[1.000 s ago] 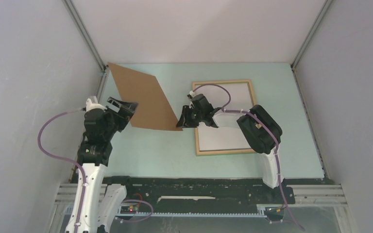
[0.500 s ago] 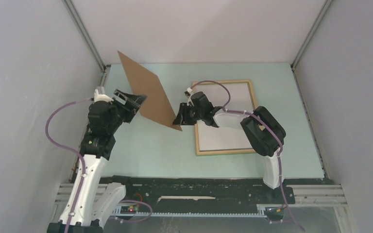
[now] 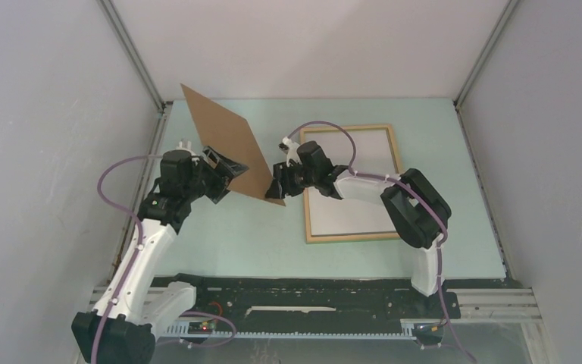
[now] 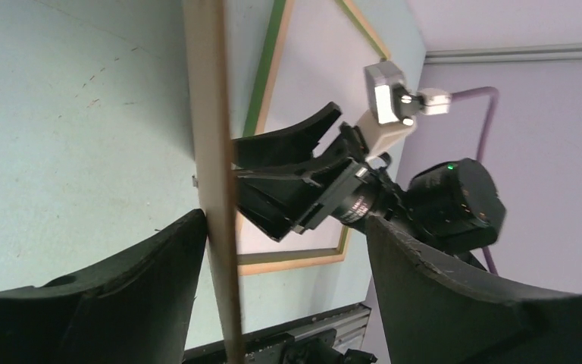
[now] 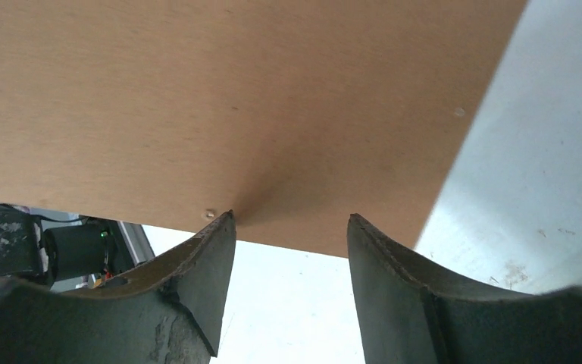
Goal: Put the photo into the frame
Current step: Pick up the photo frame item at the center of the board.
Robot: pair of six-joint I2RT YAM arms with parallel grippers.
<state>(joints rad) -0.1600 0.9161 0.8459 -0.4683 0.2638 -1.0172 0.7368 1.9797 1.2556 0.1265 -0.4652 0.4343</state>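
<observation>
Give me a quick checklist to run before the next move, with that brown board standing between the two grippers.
1. Plain brown backing board clear of the pale wooden picture frame: ok, tilted up to its left.
2. Left gripper clamped on the board: not ok, fingers wide apart around its edge.
3. Right gripper clamped on it: not ok, open at the board's near corner.
4. Frame flat on the pale green table: ok.
5. Photo in the frame: cannot tell, only a white surface shows inside.
</observation>
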